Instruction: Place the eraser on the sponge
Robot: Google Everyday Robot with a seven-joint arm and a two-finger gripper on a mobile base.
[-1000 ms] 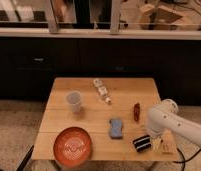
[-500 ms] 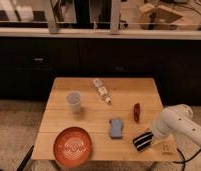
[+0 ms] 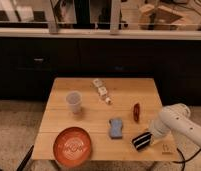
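Observation:
The eraser (image 3: pixel 140 141), a black block with white stripes, lies tilted near the front right edge of the wooden table (image 3: pixel 84 120). Just left of it, a small gap away, the blue-grey sponge (image 3: pixel 115 128) lies flat on the table. My gripper (image 3: pixel 150 135) is at the end of the white arm (image 3: pixel 175 121), which reaches in from the right. It is low over the table and right against the eraser's right end, hiding the contact.
An orange plate (image 3: pixel 72 145) sits at the front left and a white cup (image 3: pixel 74 101) stands behind it. A small dark-red oval thing (image 3: pixel 136 112) lies behind the eraser. A few small white items (image 3: pixel 101 91) lie near the table's back. The table's front edge is close to the eraser.
The white arm has swung to the right and lower, with its elbow now out past the table's right edge. The eraser has barely shifted, and the sponge has stayed put.

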